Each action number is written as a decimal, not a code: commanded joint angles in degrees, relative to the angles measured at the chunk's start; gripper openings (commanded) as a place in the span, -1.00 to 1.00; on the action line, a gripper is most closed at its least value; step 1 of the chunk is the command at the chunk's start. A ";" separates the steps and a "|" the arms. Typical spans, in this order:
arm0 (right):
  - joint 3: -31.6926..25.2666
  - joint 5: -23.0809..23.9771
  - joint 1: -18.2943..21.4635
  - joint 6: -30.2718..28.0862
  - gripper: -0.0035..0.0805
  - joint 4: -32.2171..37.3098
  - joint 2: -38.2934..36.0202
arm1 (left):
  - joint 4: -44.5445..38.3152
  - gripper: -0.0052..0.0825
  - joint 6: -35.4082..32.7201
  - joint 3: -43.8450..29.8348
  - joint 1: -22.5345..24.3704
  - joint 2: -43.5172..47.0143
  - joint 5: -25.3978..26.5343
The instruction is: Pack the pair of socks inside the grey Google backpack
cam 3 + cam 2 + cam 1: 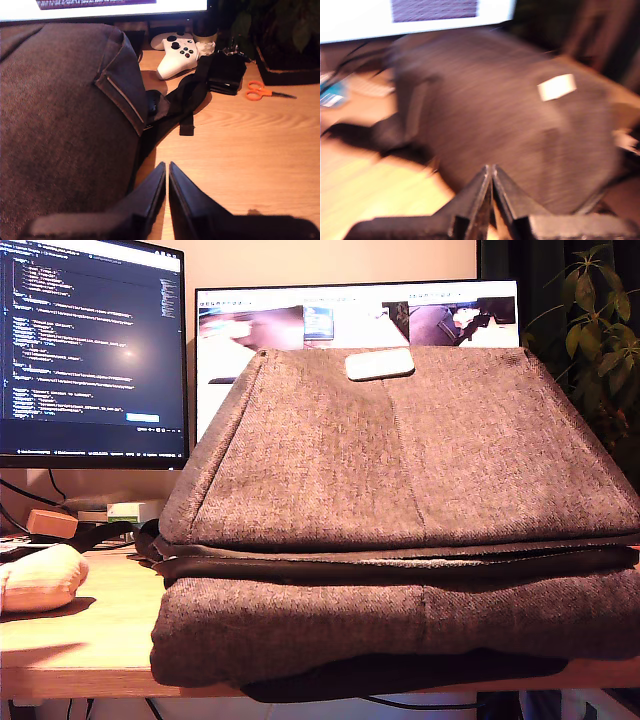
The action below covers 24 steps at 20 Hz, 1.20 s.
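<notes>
1. The grey Google backpack (400,510) is lying on the wooden counter (75,650), filling most of the exterior view, its pale patch (379,364) facing up near the top edge.
2. Its black zipper band (400,560) is running across the front; I am judging it mostly closed, though I cannot tell for certain from these views.
3. The pair of socks (38,578) is resting on the counter at the exterior view's left, well apart from the backpack and outside it.
4. My first claw (491,172) is hovering with its jaws pressed together and nothing between them, pointing at the backpack's side with the patch (556,86) ahead; that view is blurred.
5. My second claw (167,170) is likewise hanging with its jaws all but touching and empty, over bare counter just beside the backpack's edge, with black straps (187,100) trailing ahead of it.
6. Beyond the straps, a white game controller (177,54) and orange scissors (260,91) are sitting near the monitors, away from the job.
7. I am judging the task as barely begun: nothing is being held, the socks are not yet picked up, and opening the bag, lifting the socks and putting them inside are all left to do.
</notes>
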<state>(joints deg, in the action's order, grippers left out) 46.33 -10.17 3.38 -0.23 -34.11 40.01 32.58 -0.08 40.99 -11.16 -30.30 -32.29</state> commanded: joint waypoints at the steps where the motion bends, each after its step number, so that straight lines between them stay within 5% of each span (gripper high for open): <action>1: -1.11 -0.42 0.00 0.28 -0.94 0.52 -0.04 | -2.54 -0.93 3.08 -0.90 -3.37 -2.64 -0.26; 6: -1.11 -1.53 0.00 0.20 -0.94 -0.20 -0.04 | -8.79 -0.93 4.61 -0.90 -17.59 -11.65 6.14; 11: -1.11 -13.55 -3.74 -4.85 -0.94 -9.07 -0.20 | -14.12 -0.93 4.07 -0.90 -33.20 -17.81 23.74; 14: -1.11 -20.06 -10.32 -8.28 -0.94 -12.02 -0.22 | -18.21 -0.92 4.17 -0.90 -37.31 -20.46 27.43; 16: -1.11 -20.11 -14.03 -9.14 -0.94 -11.13 -0.22 | -21.73 -0.52 4.17 -0.90 -38.16 -22.62 28.24; 18: -1.11 -19.32 -16.26 -8.79 -0.94 -9.38 0.17 | -24.30 0.29 4.17 -0.90 -38.95 -25.20 30.56; 19: -1.11 -19.23 -17.07 -8.79 -0.94 -8.52 0.22 | -25.18 0.52 4.17 -0.90 -39.21 -26.82 32.37; 24: -1.11 -19.10 -17.62 -8.79 -0.94 -6.43 0.33 | -25.81 0.67 4.15 -0.24 -40.33 -31.30 36.13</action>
<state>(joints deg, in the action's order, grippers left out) 46.30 -29.39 -14.00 -9.04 -41.23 40.03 7.49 4.14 40.95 -50.89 -61.69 3.25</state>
